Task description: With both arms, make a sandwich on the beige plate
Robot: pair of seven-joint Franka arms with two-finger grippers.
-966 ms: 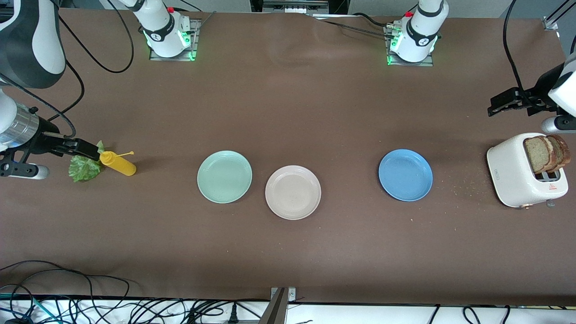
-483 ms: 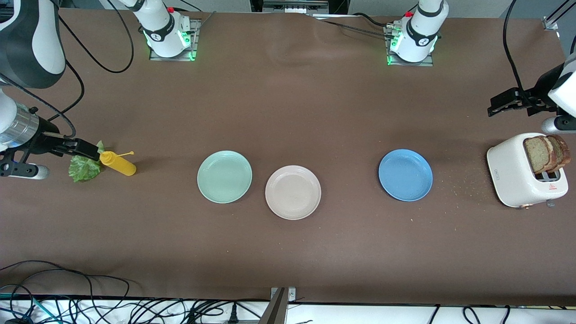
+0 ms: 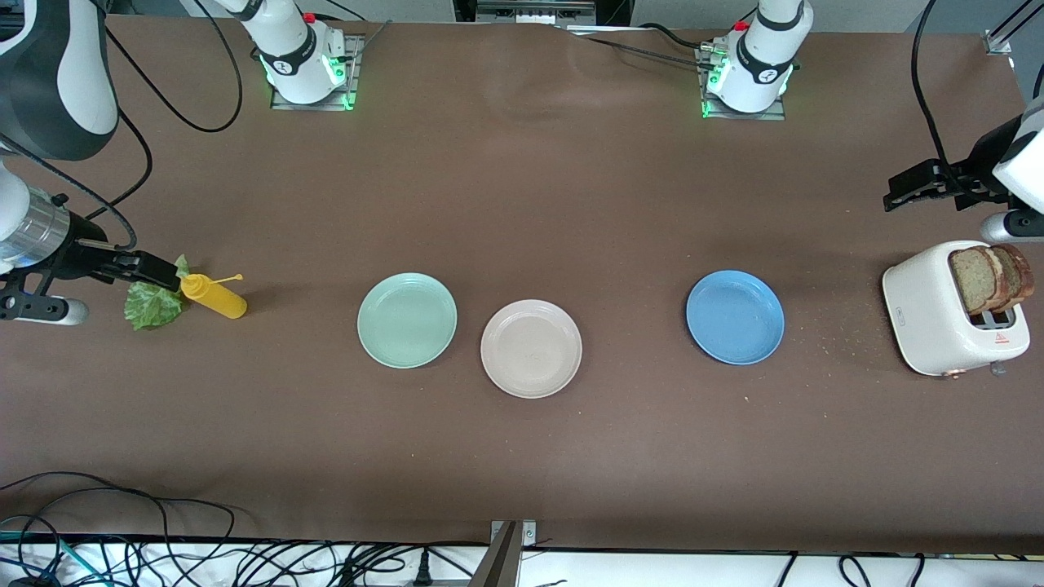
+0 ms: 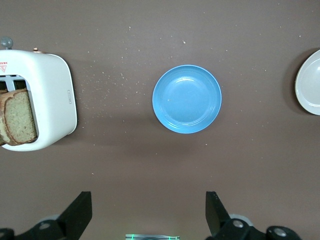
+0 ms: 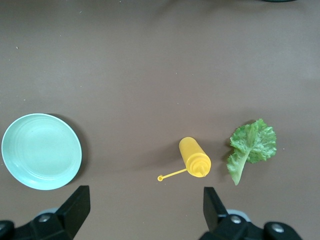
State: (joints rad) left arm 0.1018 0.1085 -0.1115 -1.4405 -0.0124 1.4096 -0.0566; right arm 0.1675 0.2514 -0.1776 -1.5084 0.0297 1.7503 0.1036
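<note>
The round, smooth beige plate (image 3: pixel 531 348) lies mid-table, well apart from both wide-open grippers: the right gripper (image 5: pixel 142 210) hangs over ruffled lettuce (image 3: pixel 155 303), the left gripper (image 4: pixel 148 215) near the toaster's speckled bread (image 3: pixel 990 278).

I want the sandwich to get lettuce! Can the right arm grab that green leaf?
Probably yes. The right gripper hangs open over the lettuce leaf, which lies flat on the table beside the yellow bottle. Nothing covers the leaf, though the bottle lies close.
</note>
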